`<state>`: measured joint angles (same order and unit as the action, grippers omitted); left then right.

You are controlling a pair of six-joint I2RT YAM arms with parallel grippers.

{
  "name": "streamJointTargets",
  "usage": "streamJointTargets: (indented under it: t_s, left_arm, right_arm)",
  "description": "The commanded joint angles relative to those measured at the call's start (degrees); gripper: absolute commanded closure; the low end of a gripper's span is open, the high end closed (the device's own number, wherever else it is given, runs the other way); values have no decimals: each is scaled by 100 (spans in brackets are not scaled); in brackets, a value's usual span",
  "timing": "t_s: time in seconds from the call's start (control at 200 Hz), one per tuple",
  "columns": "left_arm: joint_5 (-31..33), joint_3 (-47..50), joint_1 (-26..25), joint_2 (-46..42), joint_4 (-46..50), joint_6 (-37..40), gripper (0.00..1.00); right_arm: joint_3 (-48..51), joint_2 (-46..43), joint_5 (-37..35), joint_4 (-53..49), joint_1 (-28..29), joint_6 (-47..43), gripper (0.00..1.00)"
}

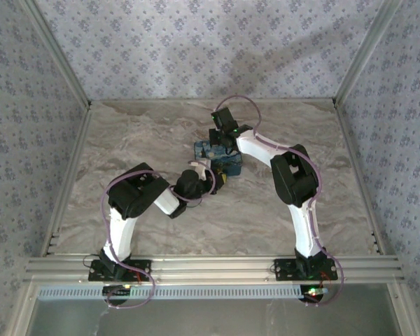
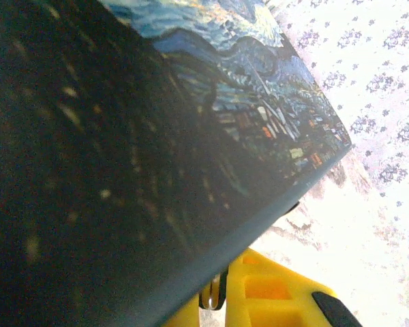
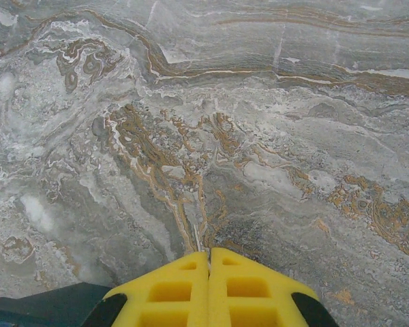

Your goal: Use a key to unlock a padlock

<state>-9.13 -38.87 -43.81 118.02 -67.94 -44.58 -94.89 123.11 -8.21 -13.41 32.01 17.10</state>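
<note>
Under tin (image 2: 211,129), tiny metallic padlock (image 2: 213,298)

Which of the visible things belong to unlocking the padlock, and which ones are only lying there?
Belonging: left gripper, closed on a small metal loop (lock or key, unclear); right gripper, shut.
Lying about: painted blue tin; marble table.

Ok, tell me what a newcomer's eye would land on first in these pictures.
The blue tin with the swirly night-sky print stands out at the middle of the marble table, with both arms bent in over it. In the left wrist view its painted face looms close, right by the yellow fingers of the left gripper. The right gripper is shut over bare marble.
</note>
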Motion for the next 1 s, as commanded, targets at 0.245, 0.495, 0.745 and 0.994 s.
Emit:
streamJointTargets:
  t_s: [0.245,0.495,0.745,0.994]
  left_arm:
    - [-1029,133,418,-553,1320,188,100]
    - [-1411,73,637,-740,1937,281,78]
    - [-1070,108,595,-339,1032,-70,60]
    - [-684,-6,345,-170,1011,-31,54]
  right_arm:
    - [147,-83,100,-460,17,64,100]
    - [138,-50,126,-413,24,98,100]
    - [164,-41,117,-413,60,119,100]
    - [155,-24,126,-406,61,129,100]
